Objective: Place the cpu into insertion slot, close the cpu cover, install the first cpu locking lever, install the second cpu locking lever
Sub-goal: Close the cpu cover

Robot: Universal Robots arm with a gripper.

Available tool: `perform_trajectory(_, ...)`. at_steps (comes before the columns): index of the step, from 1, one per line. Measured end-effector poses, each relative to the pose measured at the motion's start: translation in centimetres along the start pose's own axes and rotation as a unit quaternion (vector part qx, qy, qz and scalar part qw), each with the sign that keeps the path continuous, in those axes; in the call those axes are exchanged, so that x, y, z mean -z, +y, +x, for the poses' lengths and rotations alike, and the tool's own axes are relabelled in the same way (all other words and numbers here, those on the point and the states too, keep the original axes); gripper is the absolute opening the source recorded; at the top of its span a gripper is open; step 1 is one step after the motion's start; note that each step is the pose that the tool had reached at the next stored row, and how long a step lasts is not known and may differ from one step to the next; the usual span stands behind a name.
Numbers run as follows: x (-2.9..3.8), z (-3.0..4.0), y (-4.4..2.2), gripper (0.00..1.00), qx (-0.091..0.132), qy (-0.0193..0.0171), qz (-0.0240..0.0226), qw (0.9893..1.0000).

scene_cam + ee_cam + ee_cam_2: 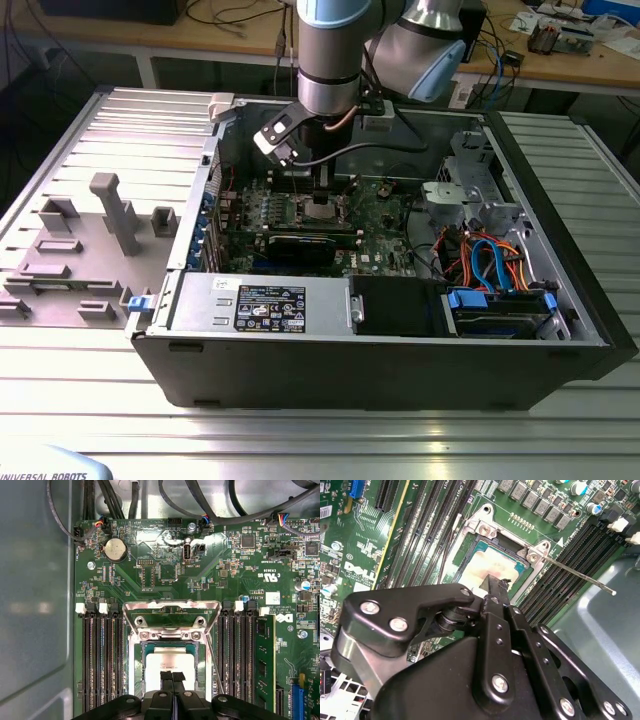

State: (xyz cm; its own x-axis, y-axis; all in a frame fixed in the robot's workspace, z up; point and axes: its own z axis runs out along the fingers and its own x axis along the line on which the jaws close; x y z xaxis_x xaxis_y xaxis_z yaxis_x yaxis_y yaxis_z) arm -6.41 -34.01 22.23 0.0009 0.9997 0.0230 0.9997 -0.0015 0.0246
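The cpu (pixel 172 661) lies flat in the insertion slot (pixel 134 680), its dull silver top showing in both wrist views (pixel 487 562). The cpu cover (pixel 172 611) stands swung up at the slot's hinge end. One thin locking lever (pixel 575 575) sticks out free from the slot's corner, and a second lever (pixel 448 545) rises along the opposite side. My gripper (pixel 173 680) hovers right over the chip, its two black fingers pressed together with nothing between them. In the exterior view the gripper (pixel 322 195) reaches down into the open computer case over the slot (pixel 322 208).
Long black memory slots (pixel 100 665) flank the socket on both sides, one holding a green module (pixel 264 665). A graphics card (pixel 300 245) lies in front of the socket, with a power supply (pixel 260 303) and cable bundle (pixel 480 260) nearby. Case walls (pixel 350 380) enclose the board.
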Motion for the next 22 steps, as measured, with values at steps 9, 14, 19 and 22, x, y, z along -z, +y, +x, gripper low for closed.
perform_trajectory(9, 0.07, 0.01, 0.01, 0.11, 0.000, 0.0000, 0.0001, 1.0000)
perform_trajectory(14, 0.50, 0.01, 0.02, 0.11, 0.000, -0.0001, 0.0001, 1.0000)
perform_trajectory(19, 1.32, 0.03, 0.04, 0.11, 0.000, -0.0002, 0.0001, 1.0000)
perform_trajectory(22, 2.17, 0.05, 0.06, 0.11, 0.000, -0.0002, 0.0001, 1.0000)
